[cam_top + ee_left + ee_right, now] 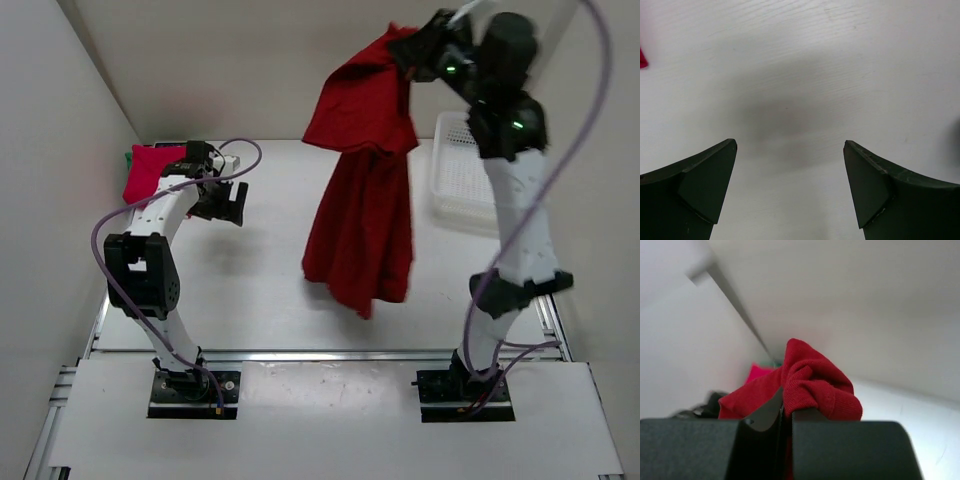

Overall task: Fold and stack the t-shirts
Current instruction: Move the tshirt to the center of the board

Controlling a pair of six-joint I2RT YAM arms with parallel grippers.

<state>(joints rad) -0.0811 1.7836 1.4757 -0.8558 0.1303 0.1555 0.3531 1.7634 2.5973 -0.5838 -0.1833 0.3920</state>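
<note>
right gripper (418,48): fingers pressed together on a bunched fold of the hanging red shirt (362,200); held high over the far middle of the table (250,290).
hanging red shirt: long axis vertical, drapes straight down from the pinch. Lower hem is close to the table; can't tell if it touches.
left gripper (225,203): spread wide, nothing between the fingers, low over bare table.
key relation: free lower part of the shirt lies to the left gripper's right and slightly nearer the bases, well apart. The left arm is the only free one and the nearer to that hem.
pile: folded red shirt (152,170) at the far left corner, a sliver of green shirt (131,156) showing at its far-left edge; just beyond the left gripper.
basket (462,175): far right, beside the right arm; no shirt seen in it.
step (judged): shirt lifted out for spreading, fold not begun.
next move (judged): right gripper opens and lets the shirt drop onto the table.
risk (judged): bunched grip, cloth may come down twisted.
</note>
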